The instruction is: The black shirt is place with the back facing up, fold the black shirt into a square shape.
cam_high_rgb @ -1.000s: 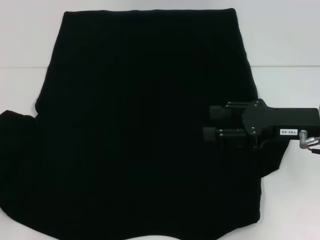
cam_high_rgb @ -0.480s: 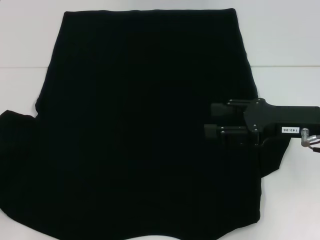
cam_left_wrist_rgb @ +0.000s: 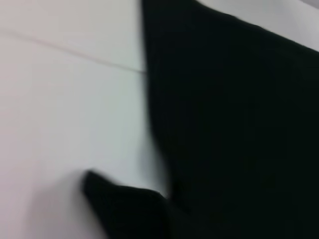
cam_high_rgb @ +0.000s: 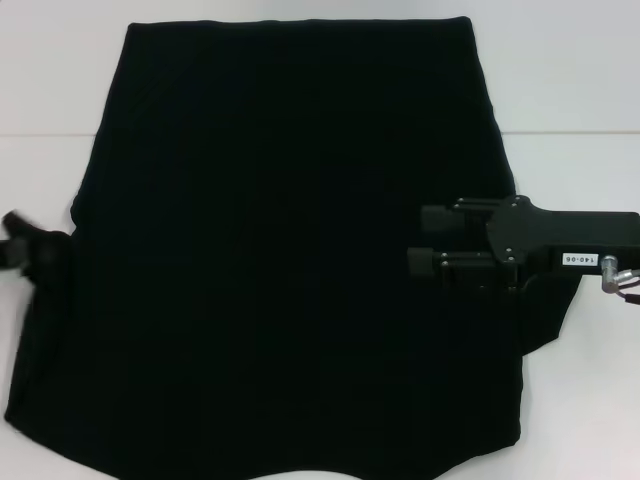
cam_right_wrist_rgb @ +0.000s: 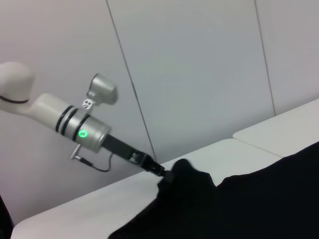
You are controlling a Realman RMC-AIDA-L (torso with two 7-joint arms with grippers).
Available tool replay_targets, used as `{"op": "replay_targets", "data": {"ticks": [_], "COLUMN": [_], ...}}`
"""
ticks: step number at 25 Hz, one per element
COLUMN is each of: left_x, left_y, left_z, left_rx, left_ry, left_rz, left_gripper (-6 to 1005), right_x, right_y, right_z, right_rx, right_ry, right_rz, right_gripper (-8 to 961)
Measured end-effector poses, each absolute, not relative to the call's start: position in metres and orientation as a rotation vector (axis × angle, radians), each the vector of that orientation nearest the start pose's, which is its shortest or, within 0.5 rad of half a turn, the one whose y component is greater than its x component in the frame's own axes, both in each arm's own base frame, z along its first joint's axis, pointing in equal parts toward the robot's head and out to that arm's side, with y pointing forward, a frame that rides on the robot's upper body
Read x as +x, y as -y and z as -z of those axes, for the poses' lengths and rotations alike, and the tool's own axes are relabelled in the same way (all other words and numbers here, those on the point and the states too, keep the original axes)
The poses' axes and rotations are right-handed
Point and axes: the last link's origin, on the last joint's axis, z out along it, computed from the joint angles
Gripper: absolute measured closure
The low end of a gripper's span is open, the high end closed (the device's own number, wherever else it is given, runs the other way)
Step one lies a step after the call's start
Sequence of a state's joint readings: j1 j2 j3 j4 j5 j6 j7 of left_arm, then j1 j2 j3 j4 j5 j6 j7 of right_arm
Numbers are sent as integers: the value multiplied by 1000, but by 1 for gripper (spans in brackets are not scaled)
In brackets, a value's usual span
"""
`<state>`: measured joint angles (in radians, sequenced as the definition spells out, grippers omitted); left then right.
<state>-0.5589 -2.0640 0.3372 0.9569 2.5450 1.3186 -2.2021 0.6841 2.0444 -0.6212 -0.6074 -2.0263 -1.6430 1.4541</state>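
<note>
The black shirt (cam_high_rgb: pixel 280 250) lies spread flat over most of the white table, plain side up. At its left edge my left gripper (cam_high_rgb: pixel 18 250) is shut on the left sleeve, which is bunched and raised off the table. The right wrist view shows that gripper (cam_right_wrist_rgb: pixel 167 174) pinching a lifted peak of the shirt (cam_right_wrist_rgb: pixel 259 199). My right gripper (cam_high_rgb: pixel 415 240) hovers over the shirt's right side, pointing left, open, with nothing between its fingers. The left wrist view shows the shirt's edge (cam_left_wrist_rgb: pixel 234 124) and a sleeve tip (cam_left_wrist_rgb: pixel 114 204).
The white table (cam_high_rgb: pixel 570 90) shows bare along the far edge and on both sides, with a seam line across it. My silver left arm (cam_right_wrist_rgb: pixel 75 127) reaches in before a grey panelled wall (cam_right_wrist_rgb: pixel 199 74).
The left sleeve, flat on the table before, is now gathered and lifted by my left gripper at the left edge. The right gripper has hardly moved.
</note>
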Motion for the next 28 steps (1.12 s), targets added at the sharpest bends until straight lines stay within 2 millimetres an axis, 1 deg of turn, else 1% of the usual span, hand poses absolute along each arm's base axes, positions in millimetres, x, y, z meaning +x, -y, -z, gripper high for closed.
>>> {"op": "replay_targets", "data": {"ticks": [3,7,10,13,16,20,28], "left_x": [-321,-300,-292,-287,-281,-275,-280], "left_y": [-373,-379,-379,-376,-366,-357,-360], "left_z": [-77,-53,-42,-38,-37,-35,-32], "left_rx": [-2053,-2177,-2234,-2285,-2370,-2456,-2438], "left_ry": [1447,1391,1353,1319,1280,1243,1234], "left_rz": [290,225,200,226,325,392,363], "left_gripper": [999,999,999,1000,1000,1000,999], "right_x": [218,219,220,220,220,220,216], "right_y": [-358,-358,-357,-357,-357,-358,-361], "right_z": [-11,-13,-14,-14,-15,-16,-17], "right_rx": [-2817,-2804,-2799,-2799,-2797,-2793,-2793], "right_ry": [-573,-578,-581,-582,-586,-584,-560], "right_rz": [-812,-827,-836,-837,-835,-835,-843], "right_gripper": [193,193,193,193,193,193,192]}}
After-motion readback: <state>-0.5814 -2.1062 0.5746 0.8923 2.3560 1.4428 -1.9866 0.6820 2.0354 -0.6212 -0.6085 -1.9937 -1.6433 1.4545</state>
